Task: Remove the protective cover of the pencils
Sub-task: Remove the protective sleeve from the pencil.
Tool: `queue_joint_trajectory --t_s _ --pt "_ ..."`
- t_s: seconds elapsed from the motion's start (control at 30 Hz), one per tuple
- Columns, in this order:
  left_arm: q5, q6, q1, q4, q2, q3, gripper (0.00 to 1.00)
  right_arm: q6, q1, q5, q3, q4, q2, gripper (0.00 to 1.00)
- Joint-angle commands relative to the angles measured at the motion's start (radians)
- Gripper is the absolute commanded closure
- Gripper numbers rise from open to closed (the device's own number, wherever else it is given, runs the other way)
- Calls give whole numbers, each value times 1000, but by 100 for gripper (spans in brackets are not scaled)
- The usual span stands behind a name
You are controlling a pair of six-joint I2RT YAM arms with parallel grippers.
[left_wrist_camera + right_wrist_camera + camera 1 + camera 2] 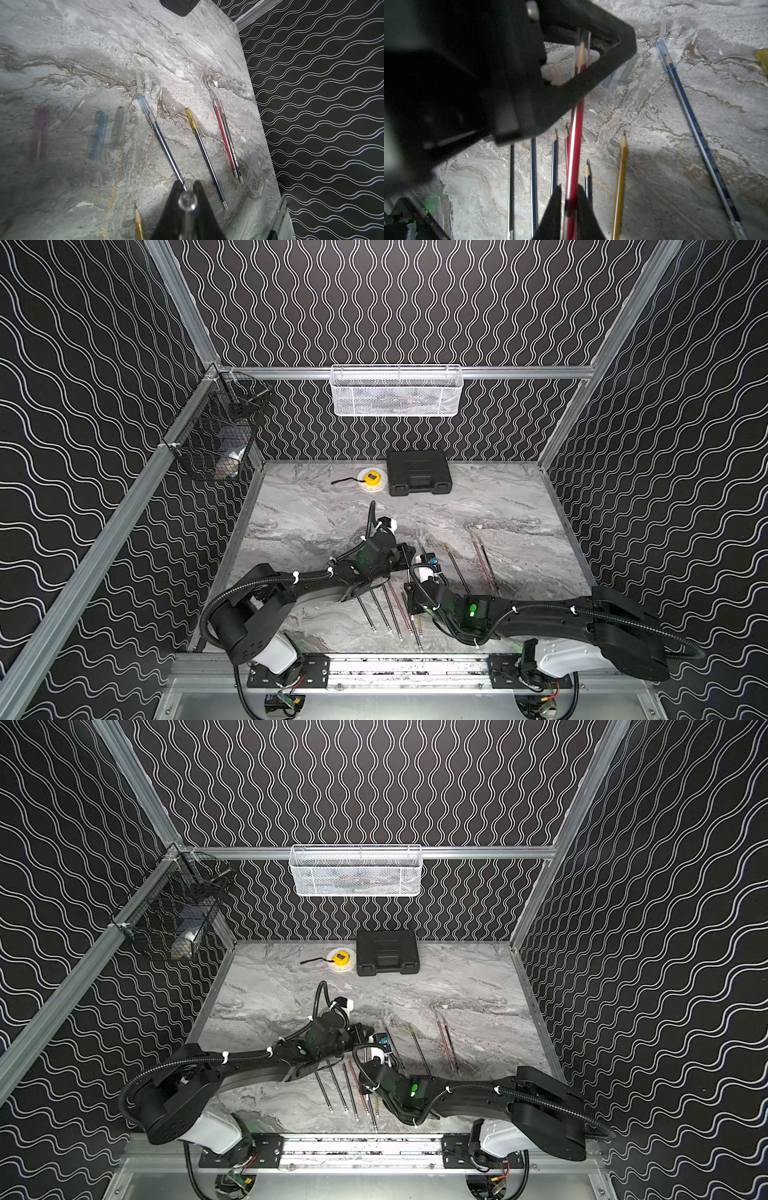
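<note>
Grey marbled surface (307,510) seen from above. By the back edge, a yellow tape measure (370,478) just beside a black case (419,472).

Near the front edge, left of centre, a row of bare pencils (554,162) lying side by side. A yellow-gold pencil (620,176) at the right end of the row.

At the centre, left hand (185,185) clenched on a clear protective cover (187,201), raised above the surface. Just right of it, right hand (569,190) clenched on a red pencil (576,124), its sharpened tip inside that clear cover.

Lying flat near the centre, blurred: a loose purple cover (39,133), a loose blue cover (99,137) and a loose greenish cover (119,124).

Further right, two dark pencils set apart, one under a pale blue cover (145,108), one under a yellow cover (191,121). Nearest the right edge, a red-and-black pair (224,137) touching side by side, both capped.
</note>
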Motion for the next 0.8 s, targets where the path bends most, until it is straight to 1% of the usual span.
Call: queue_joint_trajectory --t_s 0.0,0.3,0.4,0.6,0.77 --pt "-1 -11 7 24 -8 -4 91 -12 0 -6 0 20 -2 100" --pt "10 -20 56 46 22 -8 94 -29 7 -68 -61 54 -54 100" --pt "-21 -23 63 43 34 -7 95 -30 17 -74 -76 49 -75 100" --pt "-30 -38 88 52 81 14 97 -25 25 -78 -102 35 -106 100" --pt "-82 -67 103 32 96 38 98 -18 32 -68 -110 21 -128 100"
